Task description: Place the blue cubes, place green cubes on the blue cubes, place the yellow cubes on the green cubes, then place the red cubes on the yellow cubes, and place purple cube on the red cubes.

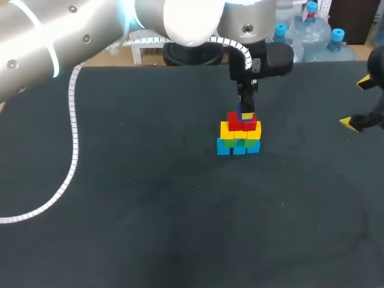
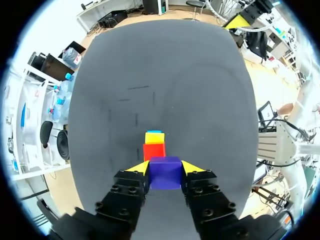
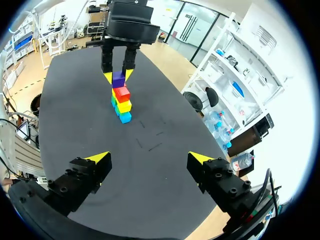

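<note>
A small pyramid of cubes stands right of the table's middle: blue cubes [image 1: 238, 148] at the base, green cubes [image 1: 229, 143] on them, then yellow cubes [image 1: 240, 131] and red cubes [image 1: 242, 122]. My left gripper [image 1: 246, 111] hangs straight over the stack, shut on the purple cube [image 2: 165, 172], which is right at the top of the red cubes [image 2: 154, 150]; whether it rests on them I cannot tell. My right gripper [image 3: 150, 159] stands open and empty at the table's right edge, well away from the stack [image 3: 122, 100].
The dark table [image 1: 150, 198] carries nothing besides the stack. My left arm's white cable [image 1: 73, 150] hangs over the left half of the table.
</note>
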### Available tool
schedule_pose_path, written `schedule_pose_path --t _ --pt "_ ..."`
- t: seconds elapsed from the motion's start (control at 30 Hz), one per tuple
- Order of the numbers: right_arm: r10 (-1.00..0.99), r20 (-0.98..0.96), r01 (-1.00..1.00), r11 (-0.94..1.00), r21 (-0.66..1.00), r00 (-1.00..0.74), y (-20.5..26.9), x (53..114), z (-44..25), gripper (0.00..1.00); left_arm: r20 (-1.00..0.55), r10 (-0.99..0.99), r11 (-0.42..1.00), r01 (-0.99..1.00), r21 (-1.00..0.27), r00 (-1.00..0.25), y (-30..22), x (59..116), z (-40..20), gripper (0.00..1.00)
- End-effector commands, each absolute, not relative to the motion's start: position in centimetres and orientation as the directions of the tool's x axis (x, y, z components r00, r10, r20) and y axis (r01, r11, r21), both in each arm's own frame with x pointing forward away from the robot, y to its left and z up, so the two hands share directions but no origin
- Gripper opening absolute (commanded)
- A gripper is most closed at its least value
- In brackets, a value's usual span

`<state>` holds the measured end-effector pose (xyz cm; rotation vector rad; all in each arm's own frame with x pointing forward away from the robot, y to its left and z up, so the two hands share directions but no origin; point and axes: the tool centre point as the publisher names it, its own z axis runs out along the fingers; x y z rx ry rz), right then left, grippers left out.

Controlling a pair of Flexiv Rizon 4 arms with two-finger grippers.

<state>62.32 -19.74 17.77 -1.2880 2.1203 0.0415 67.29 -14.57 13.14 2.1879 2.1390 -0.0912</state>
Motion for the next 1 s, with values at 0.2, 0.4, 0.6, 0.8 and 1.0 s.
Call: schedule_pose_path --t 0.2,0.4,0.6,0.8,1.0 --pt "-0.782 -0.542 -0.798 0.522 -0.300 -0.308 -19.7 62.2 17.6 1.00 -0.091 0.996 -0.018 1.000 0.004 0.018 -14.8 68.6 12.6 0.00" --pt "-0.782 -0.542 -0.798 0.522 -0.300 -0.308 -19.7 62.2 17.6 1.00 -0.090 0.996 -0.015 1.000 0.003 0.016 -14.7 69.0 12.5 0.00" --pt "-0.782 -0.542 -0.798 0.522 -0.300 -0.308 -19.7 62.2 17.6 1.00 -0.083 0.997 -0.011 1.000 0.000 0.011 -14.6 69.0 12.1 0.00" --pt "-0.782 -0.542 -0.798 0.522 -0.300 -0.308 -19.7 62.2 17.6 1.00 -0.082 0.997 -0.004 1.000 -0.003 0.004 -14.4 69.0 11.9 0.00" --pt "-0.782 -0.542 -0.798 0.522 -0.300 -0.308 -19.7 62.2 17.6 1.00 -0.081 0.997 0.003 1.000 -0.005 -0.004 -14.2 69.1 11.9 0.00"
